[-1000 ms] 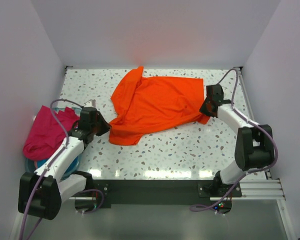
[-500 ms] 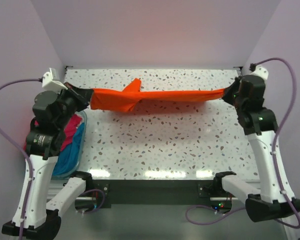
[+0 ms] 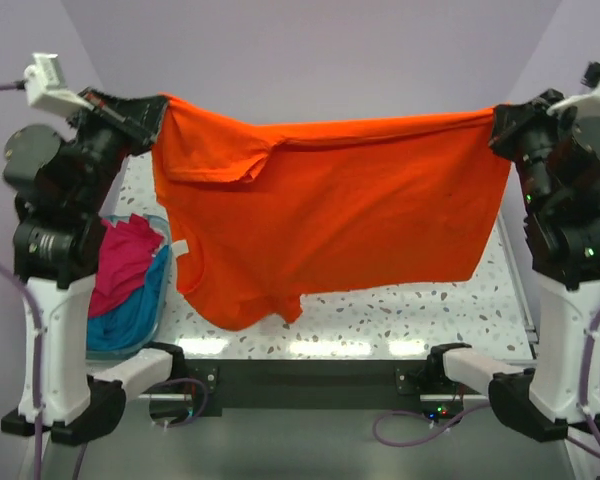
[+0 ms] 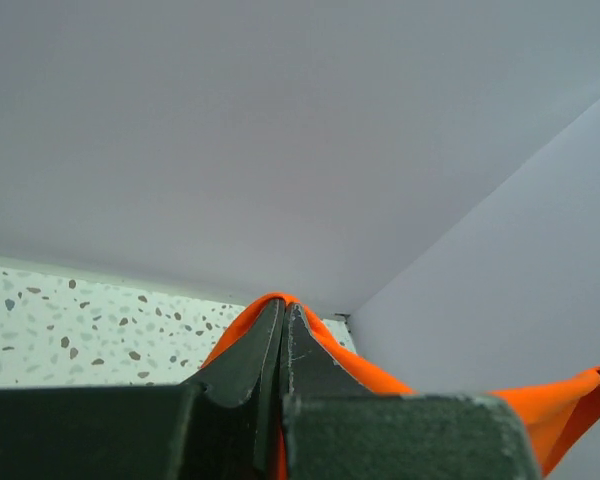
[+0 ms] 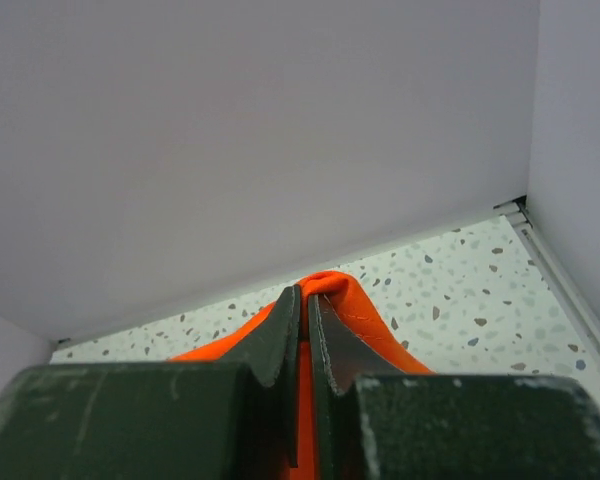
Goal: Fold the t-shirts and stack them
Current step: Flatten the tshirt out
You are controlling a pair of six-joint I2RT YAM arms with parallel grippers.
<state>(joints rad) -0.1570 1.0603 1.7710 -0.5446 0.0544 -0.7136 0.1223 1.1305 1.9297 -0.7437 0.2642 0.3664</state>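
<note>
Speckled table [image 3: 400, 310], lilac walls [image 3: 310, 60], left gripper [image 3: 155, 110] and right gripper [image 3: 495, 125] clamping orange t-shirt [image 3: 360, 220], apparently airborne

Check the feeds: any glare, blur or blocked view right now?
Top view: sharp; glare patches along the table's near edge; the orange shirt blocks most of it. Left wrist view: dark fingers fill the bottom, slightly soft. Right wrist view: same.

Top view is bright with soft, even light, and there are white glare streaks along the near edge of the tabletop [image 3: 380, 312]. The orange t-shirt [image 3: 360, 220] looks really saturated. Both wrist views are greyer and flatter, and the dark fingers [image 4: 245, 365] right up close look a bit soft.
</note>
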